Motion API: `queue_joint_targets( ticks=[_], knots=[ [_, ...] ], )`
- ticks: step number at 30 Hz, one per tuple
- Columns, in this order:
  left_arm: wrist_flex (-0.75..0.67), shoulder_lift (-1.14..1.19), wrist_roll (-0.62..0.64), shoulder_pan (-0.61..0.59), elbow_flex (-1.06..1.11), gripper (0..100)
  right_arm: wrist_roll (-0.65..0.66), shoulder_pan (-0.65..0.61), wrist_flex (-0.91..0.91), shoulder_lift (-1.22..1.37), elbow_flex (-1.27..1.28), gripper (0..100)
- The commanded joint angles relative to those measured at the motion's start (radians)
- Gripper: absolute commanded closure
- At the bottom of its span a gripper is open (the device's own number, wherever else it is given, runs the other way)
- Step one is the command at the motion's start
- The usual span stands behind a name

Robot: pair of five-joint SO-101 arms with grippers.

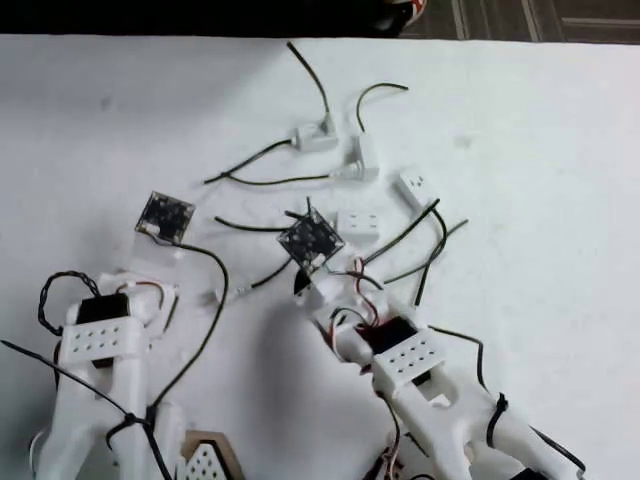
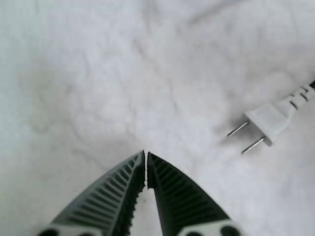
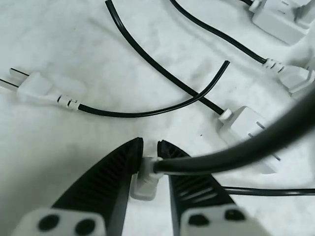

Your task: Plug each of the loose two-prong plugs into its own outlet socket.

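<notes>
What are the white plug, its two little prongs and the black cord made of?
The plug looks like smooth matte white plastic, molded with ribs. Its prongs look like metal: thin, grey, shiny. The black cord seems rubbery or plastic-coated, since it bends in curves.

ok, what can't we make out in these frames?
1. Right wrist view: the prongs of the plug gripped in the right hand, hidden beneath its own body.
2. Right wrist view: the corner socket, cut off by the edge.
3. Left wrist view: where the loose plug's cable leads; it runs off the edge.
4. High view: the far white pieces, joined or merely touching; too small to tell.
</notes>
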Motion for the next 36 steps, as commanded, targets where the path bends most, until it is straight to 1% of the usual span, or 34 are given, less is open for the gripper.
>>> queue_joint_targets(
  ticks=[1, 10, 14, 17, 20, 26, 28, 31, 33, 34, 36],
  knots=[
    [-0.018, -0.022, -0.008, -0.007, -0.006, 97, -0.005, 0.004, -0.007, 0.001, 0.011, 98.1],
    [-0.018, -0.022, -0.008, -0.007, -0.006, 97, -0.003, 0.007, 0.001, 0.007, 0.035, 98.1],
    [-0.018, -0.022, -0.008, -0.007, -0.006, 97, -0.002, 0.007, -0.005, 0.082, 0.035, 98.1],
    [-0.018, -0.022, -0.008, -0.007, -0.006, 97, 0.058, 0.012, -0.008, 0.136, 0.023, 98.1],
    [-0.018, -0.022, -0.008, -0.007, -0.005, 97, 0.087, 0.013, -0.001, 0.143, 0.011, 98.1],
    [-0.018, -0.022, -0.008, -0.005, -0.003, 97, 0.087, 0.008, 0.001, 0.137, 0.011, 97.8],
    [-0.018, -0.022, -0.009, -0.001, -0.003, 97, 0.089, 0.005, 0.001, 0.117, 0.008, 92.9],
    [-0.018, -0.022, -0.009, -0.002, -0.006, 95, 0.089, 0.005, 0.024, 0.041, 0.006, 76.7],
    [-0.018, -0.022, -0.002, -0.005, -0.011, 91, 0.086, -0.001, 0.085, -0.044, -0.012, 66.3],
    [-0.017, -0.022, 0.0, -0.007, -0.018, 87, 0.083, -0.008, 0.133, -0.094, -0.029, 62.7],
    [-0.015, -0.022, 0.023, -0.007, -0.026, 81, 0.08, -0.016, 0.255, -0.206, -0.078, 60.5]
  ],
)
